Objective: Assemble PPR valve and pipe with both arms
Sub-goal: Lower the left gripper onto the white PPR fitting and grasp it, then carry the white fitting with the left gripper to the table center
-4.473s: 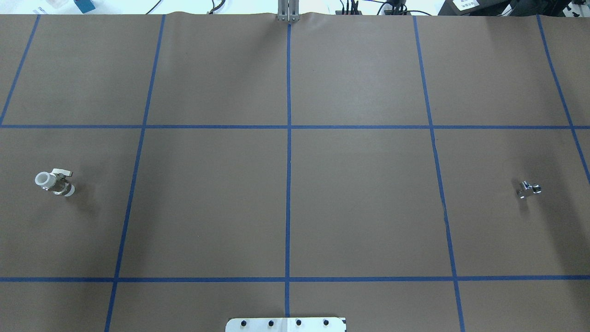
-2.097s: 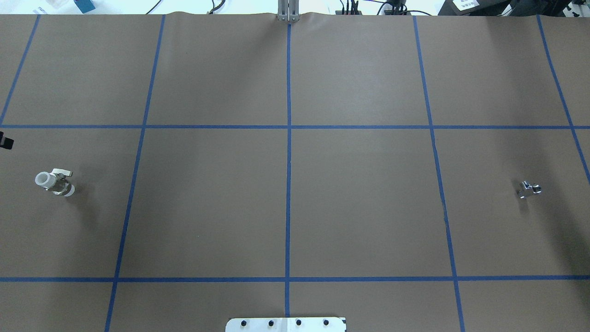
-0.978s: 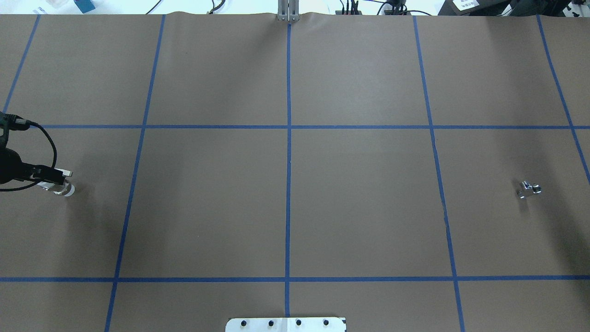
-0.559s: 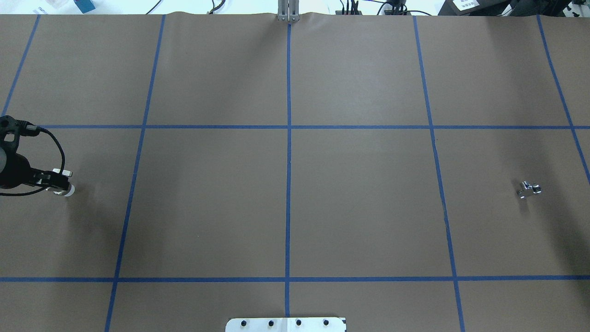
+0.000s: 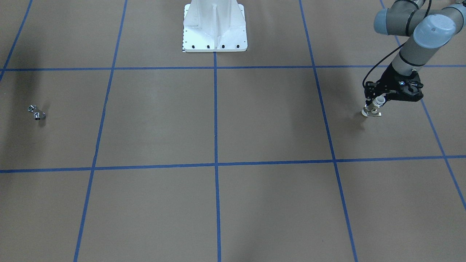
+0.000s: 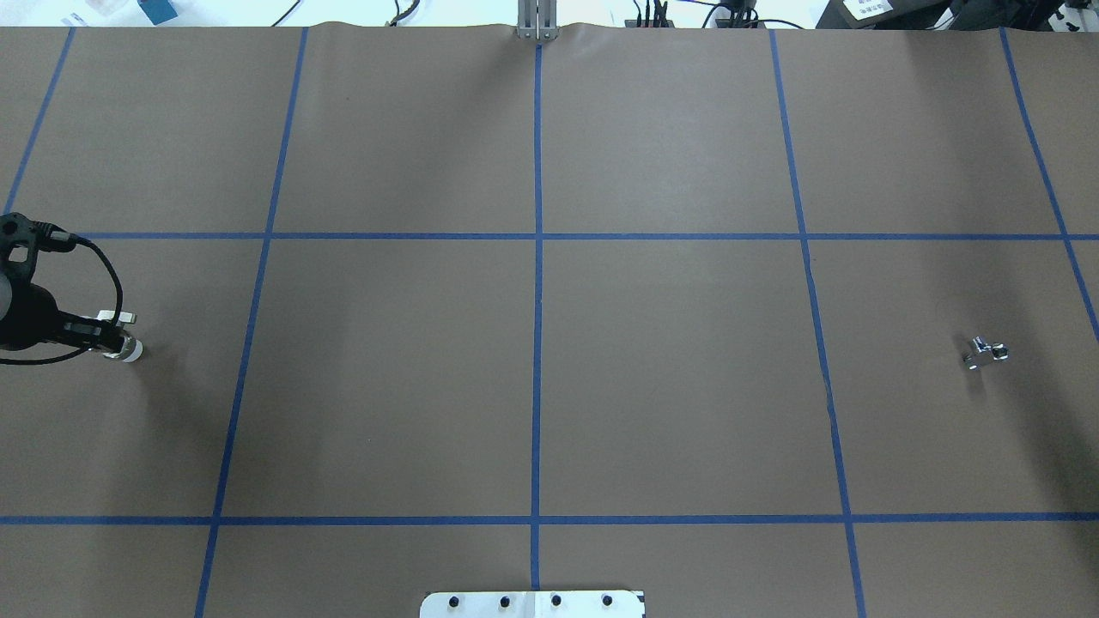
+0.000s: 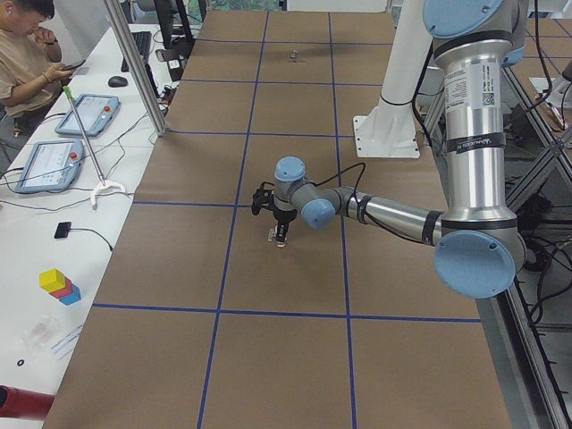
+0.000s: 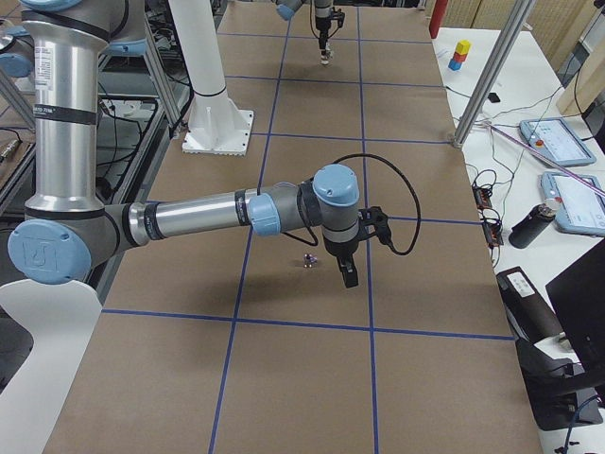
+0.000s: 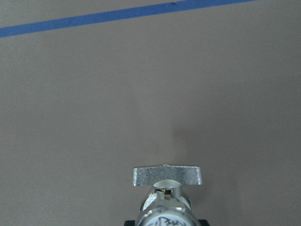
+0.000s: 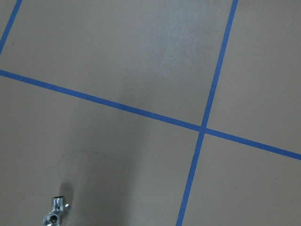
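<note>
PPR valve [image 9: 167, 186]: bottom centre of my left wrist view. The flat tab [image 9: 167, 175] lies across the frame, above the white mouth [image 9: 167, 220]. In the overhead view it is at the far left, mid-height.
Valve axis: runs straight away from the wrist camera, in line with my tool; the tab is crosswise to it.
Left gripper [image 5: 378, 102]: on the valve, with a black finger [image 9: 130, 222] at either side of the white mouth. I read it as closed on the part. I cannot tell if the valve is clear of the table [image 6: 532, 386].
Pipe [image 6: 986, 352]: far right of the overhead view, mid-height, lying alone and well apart from the valve.
Pipe vs right gripper [image 8: 348, 276]: the pipe is in the lower-left corner of my right wrist view, so it is off my tool line, not under it. Its long axis runs roughly up-down in that frame. In the right side view it lies just left of my fingertips.
Right gripper opening: seen only from the side, so I cannot tell.
Nearer arm: the right arm [image 8: 198, 216] for the pipe; the left arm [image 7: 393, 213] is committed to the valve.
Pose: the left gripper is low and the right one higher, tools pointing down.
Judgement: the right gripper must centre over the pipe before it descends. The part is small and shiny and may roll.
</note>
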Controlling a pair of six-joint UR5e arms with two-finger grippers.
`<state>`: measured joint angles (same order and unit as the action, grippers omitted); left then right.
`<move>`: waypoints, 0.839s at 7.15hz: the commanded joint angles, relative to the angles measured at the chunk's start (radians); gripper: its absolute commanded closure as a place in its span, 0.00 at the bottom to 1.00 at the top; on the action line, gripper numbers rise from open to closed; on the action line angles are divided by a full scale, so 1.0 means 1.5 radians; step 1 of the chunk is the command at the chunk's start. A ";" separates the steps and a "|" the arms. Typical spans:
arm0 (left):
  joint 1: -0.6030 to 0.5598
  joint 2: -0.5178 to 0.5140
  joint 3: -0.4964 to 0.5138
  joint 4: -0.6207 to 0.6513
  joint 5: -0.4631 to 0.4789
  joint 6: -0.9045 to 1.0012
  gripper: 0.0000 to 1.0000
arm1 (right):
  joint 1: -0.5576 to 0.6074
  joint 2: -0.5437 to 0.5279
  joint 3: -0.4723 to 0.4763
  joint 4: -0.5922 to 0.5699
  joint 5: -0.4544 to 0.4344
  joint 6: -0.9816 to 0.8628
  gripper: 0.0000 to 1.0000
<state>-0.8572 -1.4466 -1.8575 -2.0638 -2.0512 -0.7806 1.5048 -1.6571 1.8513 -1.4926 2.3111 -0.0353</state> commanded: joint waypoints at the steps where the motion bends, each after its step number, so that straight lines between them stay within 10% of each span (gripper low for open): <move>1: -0.001 -0.028 -0.039 0.040 -0.017 -0.007 1.00 | 0.000 -0.001 0.000 0.000 -0.001 0.000 0.00; 6: 0.066 -0.426 0.000 0.395 -0.010 -0.146 1.00 | 0.000 0.000 0.000 0.000 0.000 0.000 0.00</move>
<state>-0.8118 -1.9526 -1.8946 -1.5379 -2.0725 -0.8990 1.5048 -1.6572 1.8515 -1.4922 2.3116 -0.0358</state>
